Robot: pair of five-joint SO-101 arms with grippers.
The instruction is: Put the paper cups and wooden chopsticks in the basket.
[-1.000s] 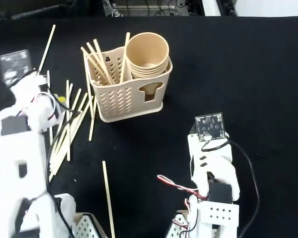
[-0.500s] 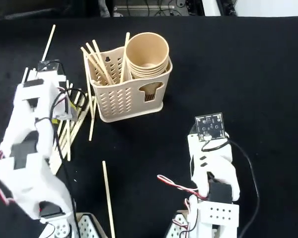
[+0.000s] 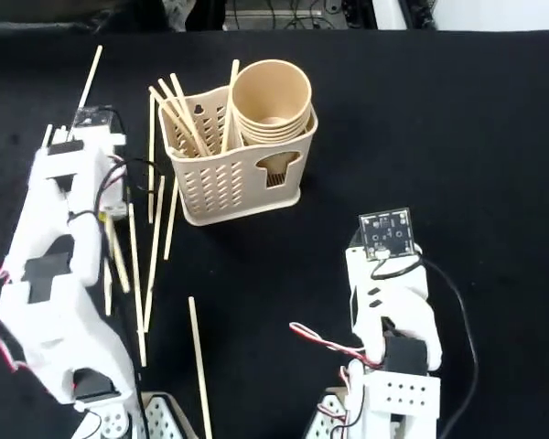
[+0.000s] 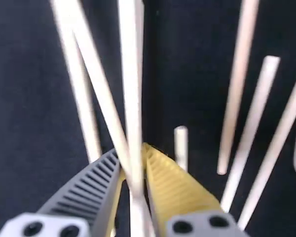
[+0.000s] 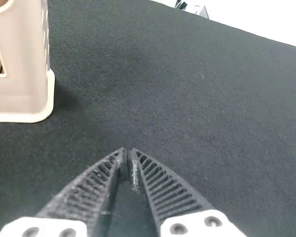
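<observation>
My left gripper [image 4: 133,160] is clenched on wooden chopsticks [image 4: 129,89], among the loose chopsticks [image 3: 154,240] lying on the desk [image 3: 457,137] at the basket's [image 3: 242,183] 8 o'clock. Paper cups [image 3: 271,96] stand stacked inside the basket. My right gripper [image 5: 127,154] rests closed and empty at its 4 o'clock.

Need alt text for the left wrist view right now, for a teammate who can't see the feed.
The left tool is closed around two crossing chopsticks, seen from just behind its grey and yellow jaws. Several loose chopsticks lie on the black table beyond.
</observation>
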